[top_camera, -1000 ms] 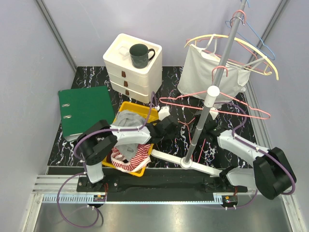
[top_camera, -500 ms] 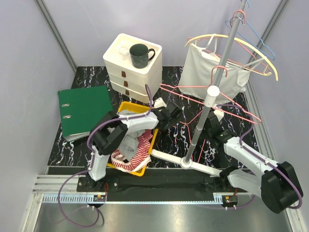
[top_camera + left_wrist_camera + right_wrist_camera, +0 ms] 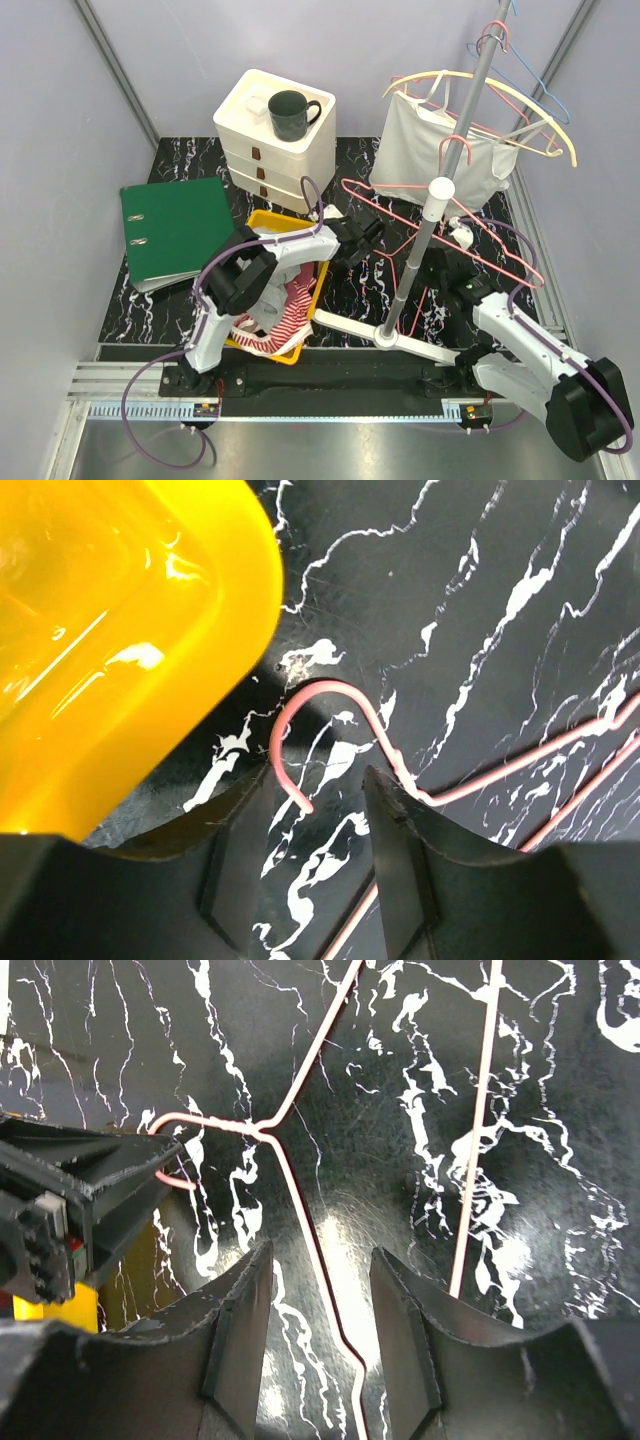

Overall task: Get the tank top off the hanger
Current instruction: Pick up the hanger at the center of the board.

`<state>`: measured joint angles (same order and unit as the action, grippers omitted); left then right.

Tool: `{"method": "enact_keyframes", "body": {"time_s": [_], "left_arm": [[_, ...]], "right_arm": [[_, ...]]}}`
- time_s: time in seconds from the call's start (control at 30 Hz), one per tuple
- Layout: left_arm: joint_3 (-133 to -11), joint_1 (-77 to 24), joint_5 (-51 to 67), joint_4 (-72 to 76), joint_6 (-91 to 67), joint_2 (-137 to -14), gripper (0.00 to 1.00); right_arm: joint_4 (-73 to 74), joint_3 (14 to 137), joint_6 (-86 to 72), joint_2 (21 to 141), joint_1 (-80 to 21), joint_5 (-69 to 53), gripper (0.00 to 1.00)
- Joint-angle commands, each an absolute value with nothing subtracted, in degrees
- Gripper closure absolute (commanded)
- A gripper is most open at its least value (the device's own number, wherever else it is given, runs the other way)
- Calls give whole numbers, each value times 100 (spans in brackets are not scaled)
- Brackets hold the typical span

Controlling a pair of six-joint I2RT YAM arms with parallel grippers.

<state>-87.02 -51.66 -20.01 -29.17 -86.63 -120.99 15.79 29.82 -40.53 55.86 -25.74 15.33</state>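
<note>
The white tank top hangs on a yellow hanger high on the rack at the upper right, far from both grippers. Down on the black marble table a bare pink wire hanger lies between the arms. My left gripper is open just right of the yellow bin, and the tip of that hanger's hook sits between its fingers, not pinched. My right gripper is open over one arm of the same wire, which runs through the gap untouched.
A yellow bin holds striped and grey clothes. A white drawer unit with a green mug stands behind it, and a green binder lies left. The rack pole carries another pink hanger and a blue one.
My left gripper has moved a little toward the back, still near the bin's right edge. The right arm has moved a little right. The pink hanger on the rack has turned clockwise.
</note>
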Motion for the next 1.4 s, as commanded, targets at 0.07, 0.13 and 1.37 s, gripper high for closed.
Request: {"method": "enact_keyframes", "body": {"time_s": [0.07,0.13,1.37], "left_arm": [[-8921,-5124,-2214,-3919,-9342,-12568,57],[-8921,-5133,-2320,-4051,-9413,-12594,58],[-8948,-5475,-3744,-3789,-7181,-12095,100]], "right_arm": [[1907,3147,-3841,5116,-2461,1635,49],[1925,3120,-3841,5028,-2452,1635,49],[159,2962,-4008,6416,-1617,-203,45]]}}
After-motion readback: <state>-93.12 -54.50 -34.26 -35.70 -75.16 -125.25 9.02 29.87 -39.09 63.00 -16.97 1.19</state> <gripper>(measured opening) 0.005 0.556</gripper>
